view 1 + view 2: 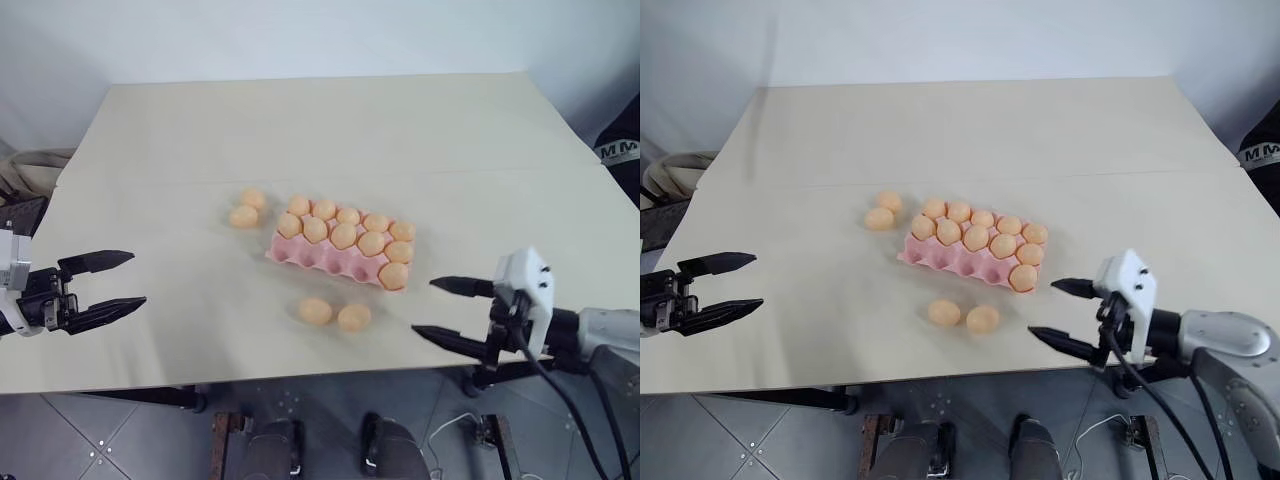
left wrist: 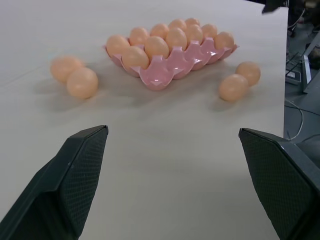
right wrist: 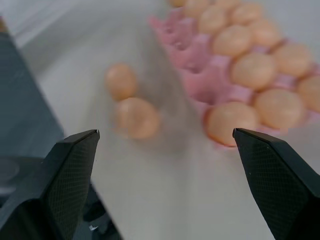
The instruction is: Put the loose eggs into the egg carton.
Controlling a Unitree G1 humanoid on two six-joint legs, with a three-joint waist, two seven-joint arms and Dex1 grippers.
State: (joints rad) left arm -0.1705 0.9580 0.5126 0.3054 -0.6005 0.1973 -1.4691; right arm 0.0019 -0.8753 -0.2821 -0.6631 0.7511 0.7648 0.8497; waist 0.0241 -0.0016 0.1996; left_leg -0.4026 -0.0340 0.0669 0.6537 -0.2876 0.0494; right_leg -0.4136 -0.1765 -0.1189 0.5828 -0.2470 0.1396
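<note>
Left eye view shows the egg carton [image 1: 335, 255] mid-table, its near row mostly empty. Two loose eggs [image 1: 333, 314] lie just before it, two more [image 1: 247, 208] at its far-left corner. The right gripper [image 1: 440, 309] and the left gripper [image 1: 103, 284] are both spread and empty. Reaching step; next, I judge, the right gripper must straddle a near egg.

A flat, pale beige rectangular tabletop [image 1: 330, 130] with a matte surface spans the scene. A plain white wall [image 1: 300, 40] stands behind its far edge. Grey floor tiles [image 1: 100, 435] lie below its near edge. A dark object with white lettering [image 1: 620, 150] sits beyond the table's right side.
</note>
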